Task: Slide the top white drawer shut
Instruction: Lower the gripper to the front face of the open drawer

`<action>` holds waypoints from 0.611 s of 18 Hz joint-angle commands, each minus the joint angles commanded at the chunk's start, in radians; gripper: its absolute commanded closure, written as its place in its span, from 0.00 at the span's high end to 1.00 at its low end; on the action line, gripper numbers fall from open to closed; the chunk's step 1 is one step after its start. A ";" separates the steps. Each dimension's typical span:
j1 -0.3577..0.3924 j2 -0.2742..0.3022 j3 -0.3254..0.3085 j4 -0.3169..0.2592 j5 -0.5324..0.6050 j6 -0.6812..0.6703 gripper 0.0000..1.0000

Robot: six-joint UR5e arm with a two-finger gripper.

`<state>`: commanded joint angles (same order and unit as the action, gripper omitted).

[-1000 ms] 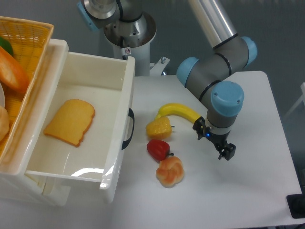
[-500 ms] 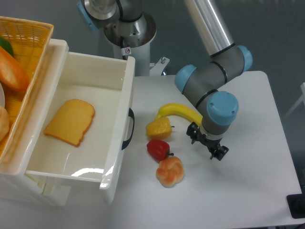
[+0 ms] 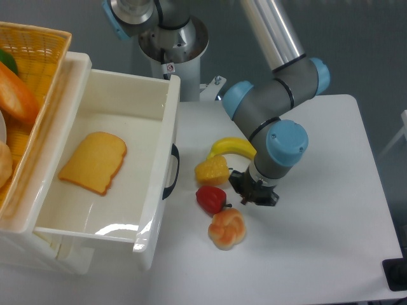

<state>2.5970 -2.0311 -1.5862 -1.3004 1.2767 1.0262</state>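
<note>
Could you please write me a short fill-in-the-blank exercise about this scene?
1. The top white drawer stands ____.
2. Inside the drawer lies a slice of ____.
3. The drawer's handle is ____ in colour.
4. The end effector hovers over the table just right of the ____ pepper.

Missing words: open; toast; black; red

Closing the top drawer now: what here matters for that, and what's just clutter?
Matters: top white drawer, open, toast slice inside; its black handle; end effector.

Clutter: banana, yellow pepper, red pepper, pastry, wicker basket.
</note>
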 joint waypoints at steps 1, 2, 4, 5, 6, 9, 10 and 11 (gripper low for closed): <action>0.003 0.008 0.003 -0.035 -0.037 -0.002 0.00; 0.003 0.023 0.006 -0.054 -0.062 -0.006 0.00; -0.006 0.032 0.006 -0.059 -0.089 -0.050 0.00; -0.017 0.034 0.008 -0.057 -0.109 -0.075 0.00; -0.026 0.037 0.008 -0.059 -0.131 -0.096 0.00; -0.038 0.045 0.008 -0.065 -0.241 -0.156 0.00; -0.040 0.046 0.009 -0.065 -0.263 -0.181 0.00; -0.040 0.051 0.009 -0.066 -0.270 -0.196 0.00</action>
<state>2.5571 -1.9804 -1.5769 -1.3668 1.0064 0.8300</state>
